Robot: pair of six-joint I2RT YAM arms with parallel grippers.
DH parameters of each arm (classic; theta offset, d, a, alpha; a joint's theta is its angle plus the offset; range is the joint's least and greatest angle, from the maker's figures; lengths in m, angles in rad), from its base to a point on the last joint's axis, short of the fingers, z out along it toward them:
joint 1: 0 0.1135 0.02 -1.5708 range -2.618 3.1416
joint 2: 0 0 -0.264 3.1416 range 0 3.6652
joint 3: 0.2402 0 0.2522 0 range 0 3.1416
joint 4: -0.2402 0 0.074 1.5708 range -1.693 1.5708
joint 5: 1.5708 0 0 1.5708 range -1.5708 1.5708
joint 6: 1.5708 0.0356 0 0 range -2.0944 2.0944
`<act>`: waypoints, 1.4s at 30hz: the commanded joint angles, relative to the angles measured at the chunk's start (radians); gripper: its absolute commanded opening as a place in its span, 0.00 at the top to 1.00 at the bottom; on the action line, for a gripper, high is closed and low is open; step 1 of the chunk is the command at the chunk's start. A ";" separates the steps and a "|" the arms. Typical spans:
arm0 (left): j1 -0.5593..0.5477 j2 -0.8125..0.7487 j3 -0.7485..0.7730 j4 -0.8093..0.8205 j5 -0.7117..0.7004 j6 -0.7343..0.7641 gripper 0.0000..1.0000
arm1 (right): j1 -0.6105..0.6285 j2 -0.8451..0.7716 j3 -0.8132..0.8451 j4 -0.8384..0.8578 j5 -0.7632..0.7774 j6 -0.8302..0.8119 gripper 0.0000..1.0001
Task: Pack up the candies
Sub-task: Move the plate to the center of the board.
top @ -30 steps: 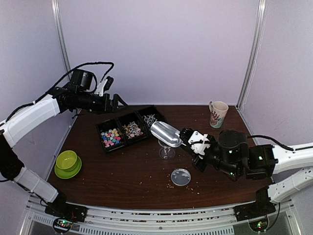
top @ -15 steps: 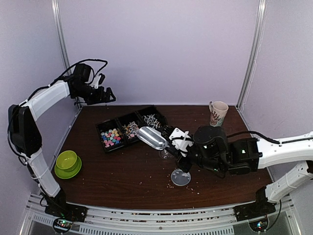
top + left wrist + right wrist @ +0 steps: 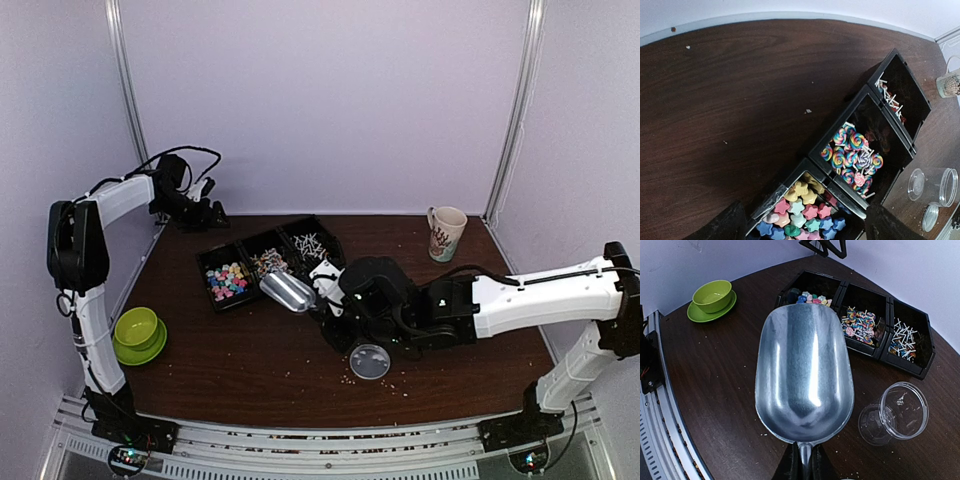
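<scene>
Toward the table's far-left corner, the candies (image 3: 228, 281) fill a black three-bin tray (image 3: 836, 122). Its long axis runs diagonally, near-left to far-right: pastel stars (image 3: 797, 210) at the left end, swirl lollipops (image 3: 850, 155) in the middle, white-stick pieces (image 3: 888, 95) at the far end. The right gripper (image 3: 804, 462) is clamped on the handle of an empty metal scoop (image 3: 802, 370), whose mouth points at the tray. The left gripper (image 3: 212, 213), jaws spread wide, holds nothing.

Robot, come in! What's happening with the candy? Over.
Left pincer open, empty. Right pincer shut on scoop, scoop empty. Candies in tray, jar empty. Nothing blocking.

Candies (image 3: 852, 157) lie in the tray (image 3: 833, 182), the jar (image 3: 940, 186) apparently just beside it.
</scene>
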 commanded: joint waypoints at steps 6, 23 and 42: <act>-0.012 0.049 -0.054 0.025 -0.002 0.025 0.19 | -0.084 0.077 0.027 0.007 -0.085 0.145 1.00; -0.054 0.038 -0.151 0.025 -0.034 -0.022 0.42 | -0.158 0.131 0.017 0.004 -0.091 0.188 1.00; -0.127 -0.164 -0.406 0.056 -0.145 -0.091 0.42 | -0.182 0.132 0.047 -0.049 -0.099 0.152 1.00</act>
